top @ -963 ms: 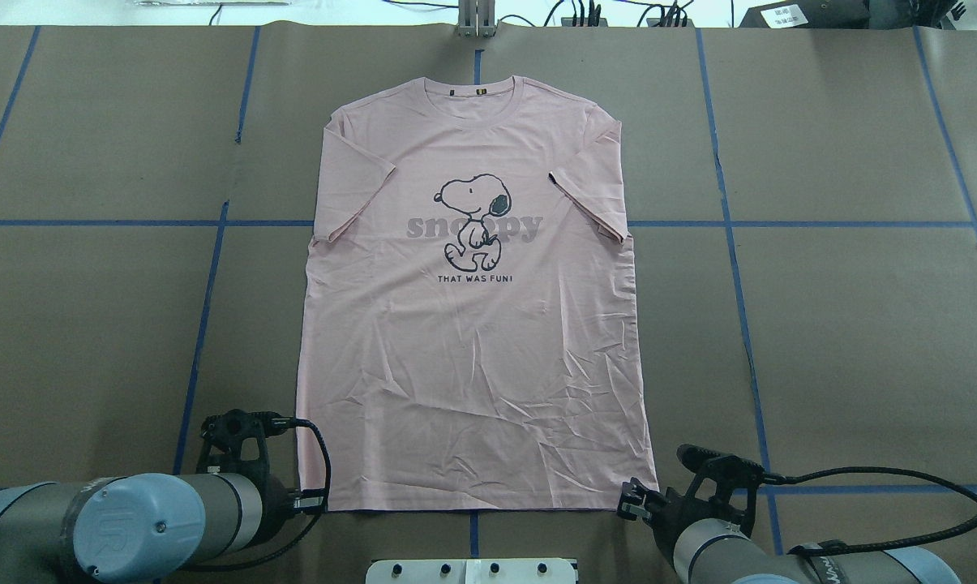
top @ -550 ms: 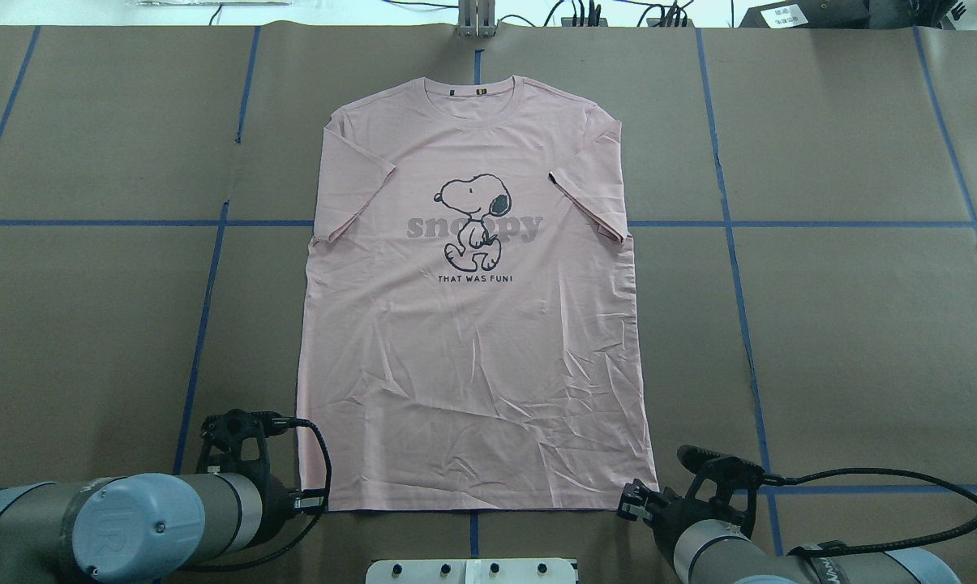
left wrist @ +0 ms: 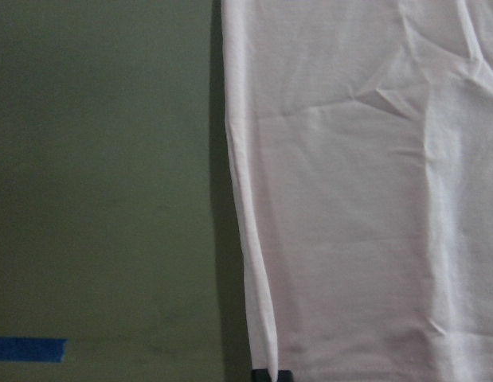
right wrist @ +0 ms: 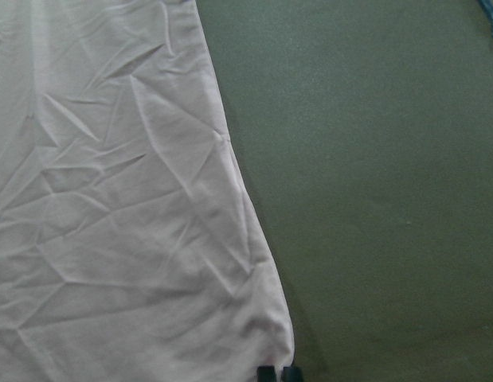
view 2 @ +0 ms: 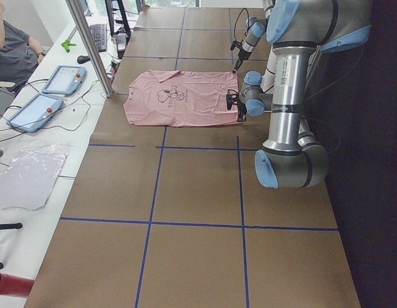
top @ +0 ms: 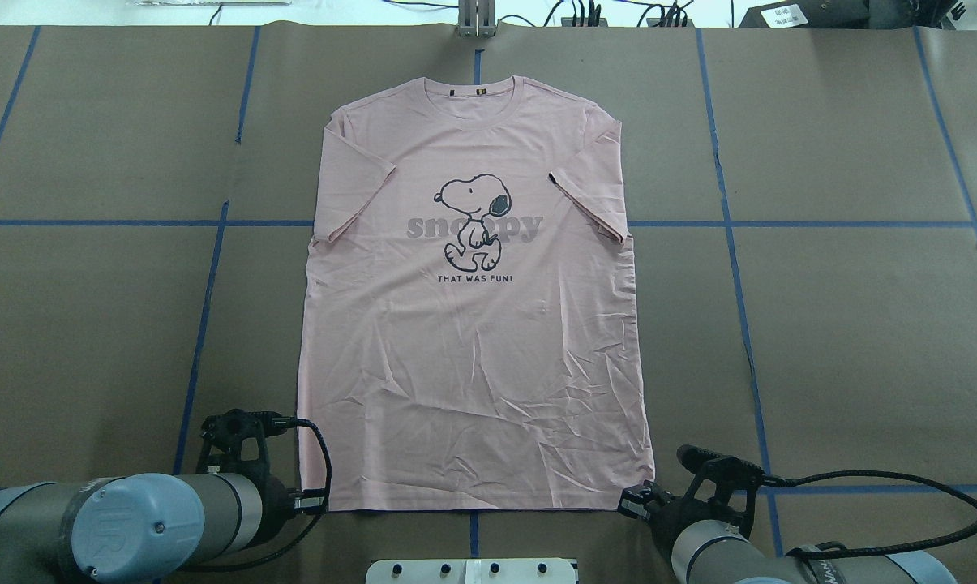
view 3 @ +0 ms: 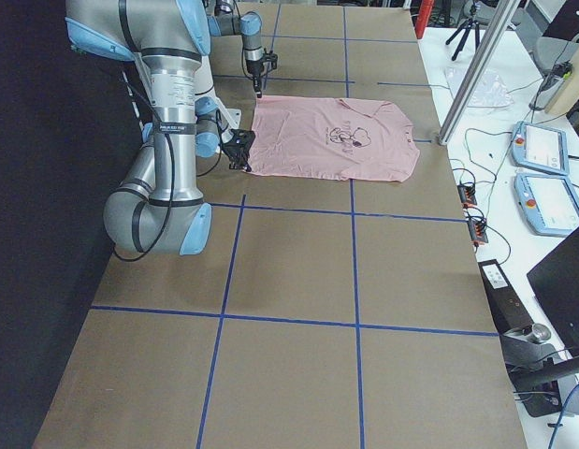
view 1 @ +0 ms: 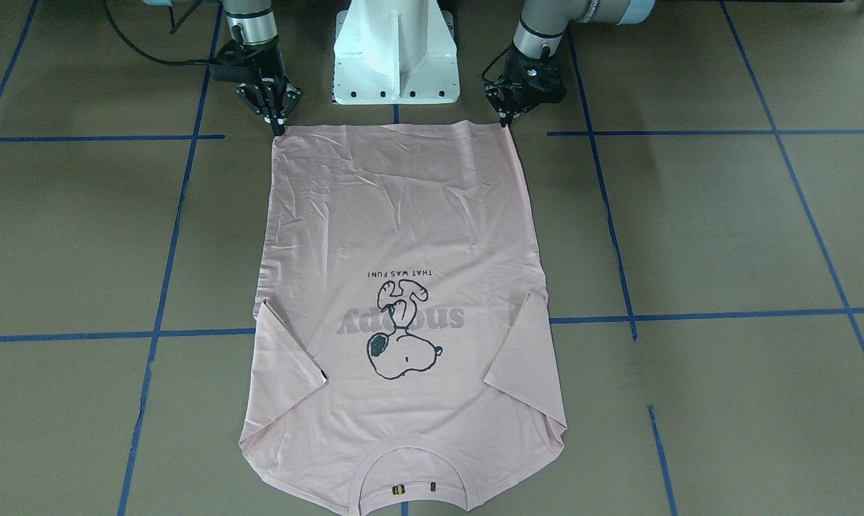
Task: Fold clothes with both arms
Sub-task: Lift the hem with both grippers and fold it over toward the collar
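The pale pink T-shirt (top: 472, 365) lies flat, print up, collar at the far edge, hem toward me; it also shows in the front view (view 1: 403, 215). My left gripper (top: 319, 504) sits at the near left hem corner, its fingers pinched together on the hem edge in the left wrist view (left wrist: 271, 376) and front view (view 1: 507, 120). My right gripper (top: 627, 504) sits at the near right hem corner, fingers together at the corner in the right wrist view (right wrist: 278, 374) and front view (view 1: 279, 127).
The table is covered in brown paper with blue tape lines (top: 731, 243). The white pedestal base (view 1: 396, 50) stands between the arms, just behind the hem. Tablets and cables (view 2: 50, 90) lie along the far side, where a person sits.
My right gripper has closed at the hem corner. The left arm and the shirt have not moved.
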`<act>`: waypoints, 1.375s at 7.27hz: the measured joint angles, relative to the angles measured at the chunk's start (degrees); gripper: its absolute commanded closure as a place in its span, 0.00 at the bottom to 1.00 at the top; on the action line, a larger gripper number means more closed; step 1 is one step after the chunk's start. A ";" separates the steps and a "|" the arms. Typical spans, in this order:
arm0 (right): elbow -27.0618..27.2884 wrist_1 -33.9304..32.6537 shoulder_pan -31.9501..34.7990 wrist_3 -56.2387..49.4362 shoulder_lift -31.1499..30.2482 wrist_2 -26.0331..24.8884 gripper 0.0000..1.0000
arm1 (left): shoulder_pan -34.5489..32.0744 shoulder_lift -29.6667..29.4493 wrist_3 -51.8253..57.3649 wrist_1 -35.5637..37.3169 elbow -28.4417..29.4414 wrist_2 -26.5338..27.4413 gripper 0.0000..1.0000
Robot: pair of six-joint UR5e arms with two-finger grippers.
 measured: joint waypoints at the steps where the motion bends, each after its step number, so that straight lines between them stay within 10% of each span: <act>1: 0.07 0.00 -0.01 -0.01 0.02 -0.51 1.00 | 0.00 -0.08 0.02 0.00 -0.04 0.00 1.00; 5: 10.90 -7.36 0.12 -1.50 -1.51 0.16 1.00 | -0.84 -0.28 1.61 2.79 -6.99 -3.19 1.00; 8: 33.22 -33.32 2.19 -2.05 4.60 9.72 1.00 | -4.80 -9.04 5.00 28.39 -24.88 -11.82 1.00; 10: 35.56 -43.46 6.72 -6.20 13.02 14.65 1.00 | -10.50 -17.69 8.71 39.54 -28.35 -16.14 1.00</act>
